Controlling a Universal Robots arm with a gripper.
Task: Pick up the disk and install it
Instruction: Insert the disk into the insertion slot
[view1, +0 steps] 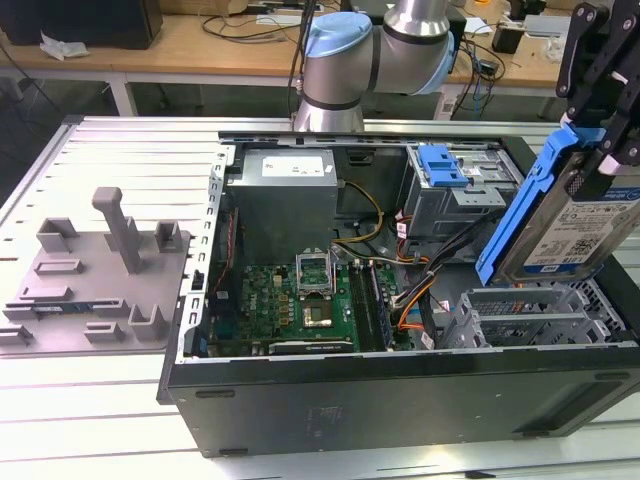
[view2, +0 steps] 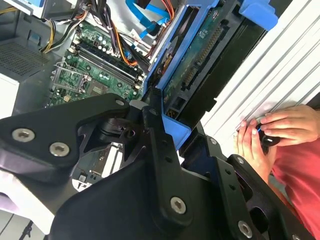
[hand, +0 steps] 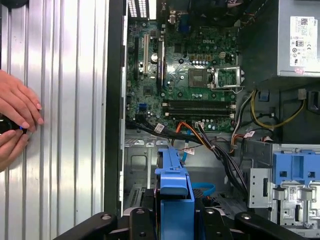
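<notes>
Disk (view1: 572, 232), judged stiff, fairly heavy and shock-sensitive, hangs tilted over one end of the open case (view1: 400, 400), grasped at its upper end by the claw (view1: 600, 140); the blue carrier (view1: 520, 215) side rails look the safest hold, not the label face.

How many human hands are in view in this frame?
2. One hand and the other hand lie together on the ribbed table beside the open computer case, around a small dark object. The pincer holds the disk apart from them.
</notes>
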